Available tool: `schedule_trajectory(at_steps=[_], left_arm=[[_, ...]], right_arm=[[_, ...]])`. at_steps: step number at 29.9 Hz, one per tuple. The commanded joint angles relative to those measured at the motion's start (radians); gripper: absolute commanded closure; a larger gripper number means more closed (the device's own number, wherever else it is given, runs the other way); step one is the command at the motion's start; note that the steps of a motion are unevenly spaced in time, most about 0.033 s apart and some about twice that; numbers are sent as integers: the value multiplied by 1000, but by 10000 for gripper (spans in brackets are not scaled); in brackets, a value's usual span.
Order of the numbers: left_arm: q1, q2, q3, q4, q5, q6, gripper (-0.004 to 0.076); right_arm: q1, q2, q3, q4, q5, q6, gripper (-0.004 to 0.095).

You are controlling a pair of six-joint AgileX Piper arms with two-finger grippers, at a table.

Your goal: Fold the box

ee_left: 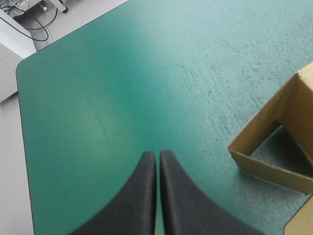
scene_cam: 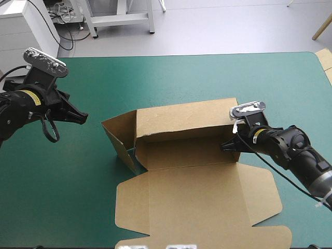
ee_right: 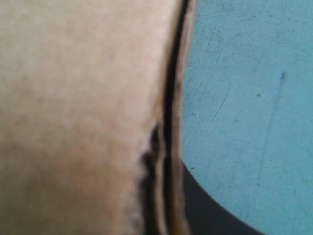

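Note:
The brown box [scene_cam: 181, 122] stands mid-table with its back wall up, its left flap [scene_cam: 116, 137] angled outward, and its lid panel [scene_cam: 197, 202] lying flat toward the near edge. My right gripper [scene_cam: 229, 146] is at the box's right wall, shut on it. In the right wrist view the doubled board edge [ee_right: 172, 122] runs between the fingers; one black finger [ee_right: 210, 213] shows outside it and the other is hidden behind the board [ee_right: 73, 98]. My left gripper [scene_cam: 83, 118] hangs shut over bare cover, left of the box. In its own view the fingers of the left gripper [ee_left: 157, 155] meet, with the box's left flap [ee_left: 269, 169] ahead to one side.
Teal-green cover [scene_cam: 62, 192] lies bare to the left of the box and beyond it toward the far edge [scene_cam: 207, 57]. A strip of pale board [scene_cam: 325, 58] shows at the table's far right corner.

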Motion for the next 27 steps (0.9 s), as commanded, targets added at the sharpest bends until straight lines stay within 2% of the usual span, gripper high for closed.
schedule_trajectory(at_steps=[1,6,12,20,27], left_arm=[[2,-19,-30,9,-35,1,720],[2,-19,-30,9,-54,1,720],[2,-19,-30,9,-77,-4,720],[2,-19,-30,11,-77,-4,720],[2,-19,-30,13,-77,-18,720]], right_arm=[[-6,-48,-85,19,82,-19,929],[-6,-48,-159,17,265,-53,929],[-6,3,-164,17,293,-50,930],[-6,145,-164,21,210,-46,929],[-6,270,-164,-31,12,-26,929]])
